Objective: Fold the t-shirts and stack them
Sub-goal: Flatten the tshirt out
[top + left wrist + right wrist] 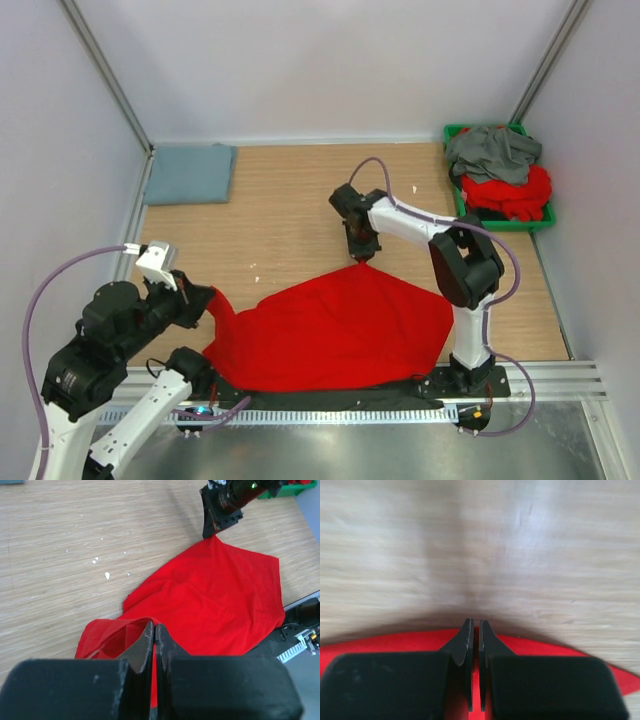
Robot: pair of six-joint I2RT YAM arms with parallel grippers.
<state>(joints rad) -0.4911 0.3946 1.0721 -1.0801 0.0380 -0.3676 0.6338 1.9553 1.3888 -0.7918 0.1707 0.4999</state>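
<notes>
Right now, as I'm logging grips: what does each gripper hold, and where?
Both hold the red shirt: the left gripper pinches its left end, the right gripper its far edge.

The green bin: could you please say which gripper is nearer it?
Right. The right gripper is mid-table, left of the bin; the left gripper is farther, at the near-left end of the red shirt.

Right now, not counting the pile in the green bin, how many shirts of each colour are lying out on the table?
red t-shirt: 1
blue-grey t-shirt: 1
Total: 2
</notes>
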